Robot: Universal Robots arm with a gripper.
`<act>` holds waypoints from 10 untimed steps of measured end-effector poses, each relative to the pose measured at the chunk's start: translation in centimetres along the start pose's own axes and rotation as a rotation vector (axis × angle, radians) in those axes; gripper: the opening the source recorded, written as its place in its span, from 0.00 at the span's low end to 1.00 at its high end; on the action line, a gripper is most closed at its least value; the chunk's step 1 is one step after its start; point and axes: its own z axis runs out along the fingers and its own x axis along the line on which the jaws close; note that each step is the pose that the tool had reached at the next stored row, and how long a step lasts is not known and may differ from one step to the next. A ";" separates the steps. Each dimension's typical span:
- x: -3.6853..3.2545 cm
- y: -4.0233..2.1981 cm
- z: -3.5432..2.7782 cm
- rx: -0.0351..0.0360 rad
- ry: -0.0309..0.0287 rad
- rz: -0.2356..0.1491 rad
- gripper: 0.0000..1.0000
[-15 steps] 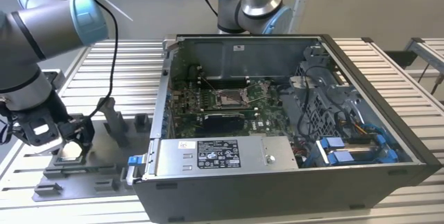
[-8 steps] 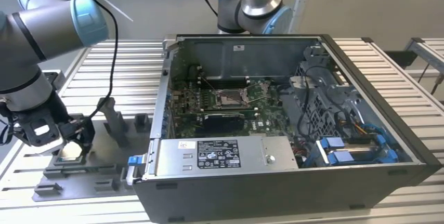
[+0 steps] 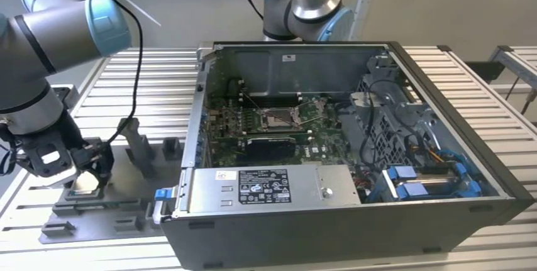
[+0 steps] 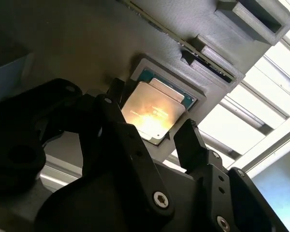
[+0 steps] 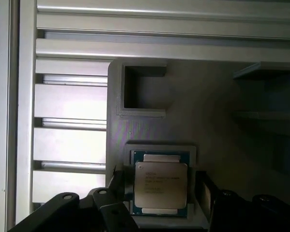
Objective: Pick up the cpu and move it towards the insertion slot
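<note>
**Fingers (image 4: 189, 140) spread astride the seated cpu, not yet pinching**

Both black fingers of the dark two-finger gripper (image 5: 159, 189) stand apart. One is on each side of the small flat square cpu (image 5: 160, 186), which has a silvery metal lid and a darker rim. In the first wrist view a thin gap shows between each finger and the chip's edge, so nothing is clamped. The cpu lies lid up in a shallow square recess of the grey plastic fixture plate (image 5: 217, 111). In the exterior view this spot is at the lower left of the frame, on the ribbed aluminium table (image 3: 143, 85), with the gripper directly over it.

The recess likely serves to keep the chip square and at a known spot. Its walls seem cut away on two opposite sides so the fingers can reach down to the edges. The wrist is lined up so that the fingers face those two edges squarely.

The cpu lies level, its flat face towards the wrist cameras. It is close to square. Whatever slight long axis it has appears to run parallel to the finger faces, across the closing line.

The square silver metal-framed insertion slot (image 3: 277, 117) sits well apart, near the centre of the exterior view. It is on the green circuit board (image 3: 323, 150) inside the open grey metal computer case (image 3: 285, 63).
</note>
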 end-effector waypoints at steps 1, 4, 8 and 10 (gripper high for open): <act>0.00 0.00 0.00 0.0000 -0.0001 0.000 0.00; 0.00 0.00 0.00 0.0001 -0.0001 0.000 0.00; 0.00 0.00 0.00 0.0000 -0.0001 -0.001 0.00; 0.01 0.00 -0.15 0.0000 -0.0003 -0.001 0.00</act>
